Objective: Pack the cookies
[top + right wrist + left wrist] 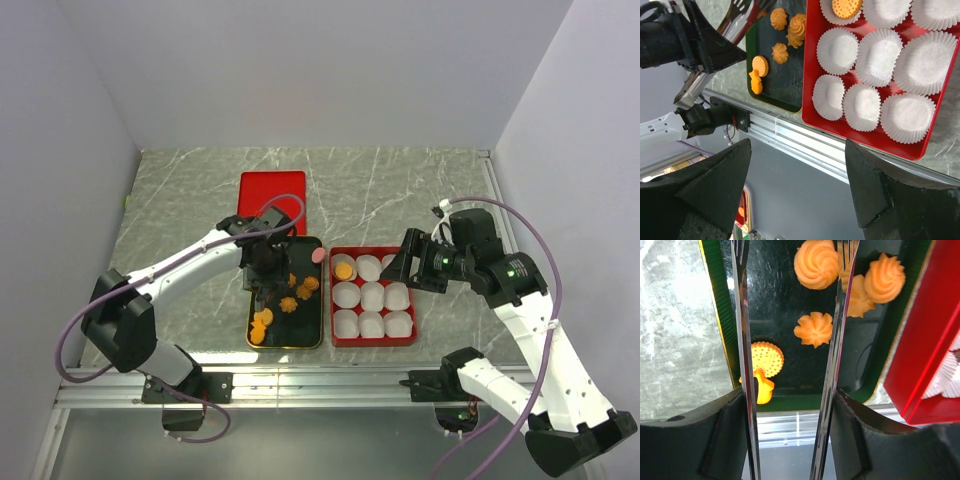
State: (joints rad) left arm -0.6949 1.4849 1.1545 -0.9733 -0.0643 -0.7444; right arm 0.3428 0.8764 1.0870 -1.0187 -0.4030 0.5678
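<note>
**Hovering over the cookie tray, one biscuit already in a cup**

Standing by the table (400,190), I see the left gripper (266,295) hanging low over the dark tray (285,346), which lies in front of the left arm. Its long metal fingers (742,340) are spread apart and grip nothing. From its wrist camera a small orange flower cookie (813,329) lies on the tray floor between them; whether they touch the tray, I cannot tell.

Most of the cookies (289,304) sit loose on this tray. There are orange swirls toward the middle and a round dotted biscuit (766,359) partly under another orange piece near the front rim. A pink cookie (318,255) lies at the tray's far right corner.

Just beside the tray on the right is the red box (372,342), filled with white paper cups (372,295) in three rows. One round orange cookie (847,7) rests in the far left cup.

The right gripper (398,268) hangs over the box's far right side, its jaws wide and empty. A red lid (272,190) lies flat behind the tray.
</note>
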